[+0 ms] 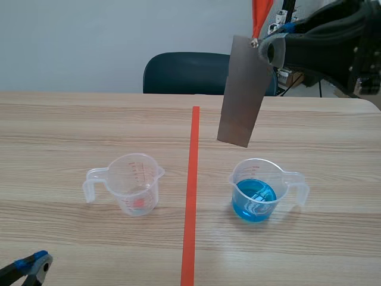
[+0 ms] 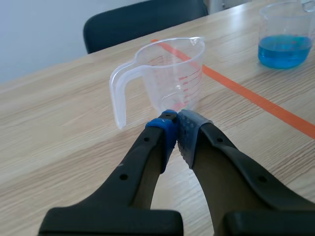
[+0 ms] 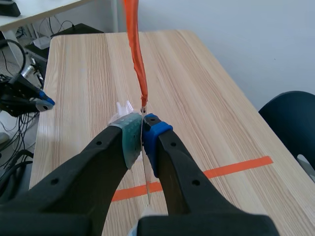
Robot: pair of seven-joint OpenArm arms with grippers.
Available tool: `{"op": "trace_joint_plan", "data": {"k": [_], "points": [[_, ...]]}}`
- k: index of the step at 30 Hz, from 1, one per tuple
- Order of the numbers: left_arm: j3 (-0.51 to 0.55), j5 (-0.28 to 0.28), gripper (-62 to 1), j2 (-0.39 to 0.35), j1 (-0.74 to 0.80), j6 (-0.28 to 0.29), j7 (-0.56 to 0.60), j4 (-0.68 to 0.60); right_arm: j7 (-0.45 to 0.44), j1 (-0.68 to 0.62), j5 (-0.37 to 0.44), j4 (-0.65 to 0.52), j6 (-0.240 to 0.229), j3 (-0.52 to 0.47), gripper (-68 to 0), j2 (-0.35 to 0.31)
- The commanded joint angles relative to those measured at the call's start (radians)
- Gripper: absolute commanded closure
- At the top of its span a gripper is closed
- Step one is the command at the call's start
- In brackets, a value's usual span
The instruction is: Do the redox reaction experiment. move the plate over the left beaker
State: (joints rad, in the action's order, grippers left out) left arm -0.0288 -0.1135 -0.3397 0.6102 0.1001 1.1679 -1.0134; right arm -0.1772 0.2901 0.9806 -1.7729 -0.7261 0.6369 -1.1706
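Grey plate (image 1: 241,89), clamped between right fingers (image 3: 153,133)

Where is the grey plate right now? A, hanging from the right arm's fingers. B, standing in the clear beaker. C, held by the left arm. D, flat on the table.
A: the right arm's fingers pinch the plate by its top edge, in the air above the table.

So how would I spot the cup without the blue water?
Find the orange tape line down the middle of the wooden table. The clear cup stands left of it, handle pointing away from the line. Unlike the other cup across the line, it holds no blue liquid.
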Motion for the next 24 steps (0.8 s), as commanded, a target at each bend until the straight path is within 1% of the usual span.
{"op": "trace_joint_plan", "data": {"k": [1, 3, 5, 7, 9, 11, 13, 16, 18, 20, 22, 24], "points": [[0.019, 0.006, -2.7, 0.032, 0.012, -0.002, 0.08, 0.019, 0.003, 0.012, -0.013, -0.002, 0.0, -0.016, -0.6, 0.031], [0.041, 0.006, -2.7, 0.07, 0.021, -0.005, 0.169, 0.069, 0.023, 0.012, -0.04, -0.002, 0.005, -0.016, -0.6, 0.063], [0.06, 0.006, -2.7, 0.107, 0.021, -0.005, 0.239, 0.124, 0.022, 0.012, -0.047, -0.002, 0.02, -0.016, -0.6, 0.091], [0.077, 0.018, -2.7, 0.139, 0.018, -0.006, 0.29, 0.166, 0.021, 0.012, -0.047, -0.002, 0.031, -0.016, -0.6, 0.118], [0.092, 0.025, -2.7, 0.165, 0.014, -0.009, 0.335, 0.19, 0.022, 0.012, -0.047, -0.002, 0.031, -0.016, -0.6, 0.147], [0.105, 0.024, -2.7, 0.187, 0.007, -0.009, 0.362, 0.204, 0.022, 0.012, -0.051, -0.002, 0.031, -0.016, -0.6, 0.18], [0.117, 0.024, -2.7, 0.203, 0.006, -0.008, 0.362, 0.205, 0.028, 0.012, -0.055, -0.002, 0.031, -0.016, -0.6, 0.214], [0.132, 0.017, -3.7, 0.215, 0.005, -0.008, 0.362, 0.205, 0.064, 0.012, -0.054, -0.002, 0.031, -0.016, -0.6, 0.265], [0.135, -0.004, -10.2, 0.214, 0.005, -0.008, 0.363, 0.204, 0.104, 0.012, -0.054, -0.002, 0.031, -0.016, -0.6, 0.304], [0.14, -0.011, -21.6, 0.214, 0.005, -0.008, 0.381, 0.204, 0.142, 0.012, -0.055, -0.002, 0.031, -0.016, -0.6, 0.345], [0.142, -0.01, -37.5, 0.214, 0.006, -0.007, 0.386, 0.204, 0.19, 0.015, -0.055, -0.002, 0.039, -0.016, -0.6, 0.387], [0.142, -0.01, -54.8, 0.217, 0.007, -0.001, 0.386, 0.193, 0.255, 0.027, -0.054, -0.002, 0.059, -0.016, -0.6, 0.428]]}}
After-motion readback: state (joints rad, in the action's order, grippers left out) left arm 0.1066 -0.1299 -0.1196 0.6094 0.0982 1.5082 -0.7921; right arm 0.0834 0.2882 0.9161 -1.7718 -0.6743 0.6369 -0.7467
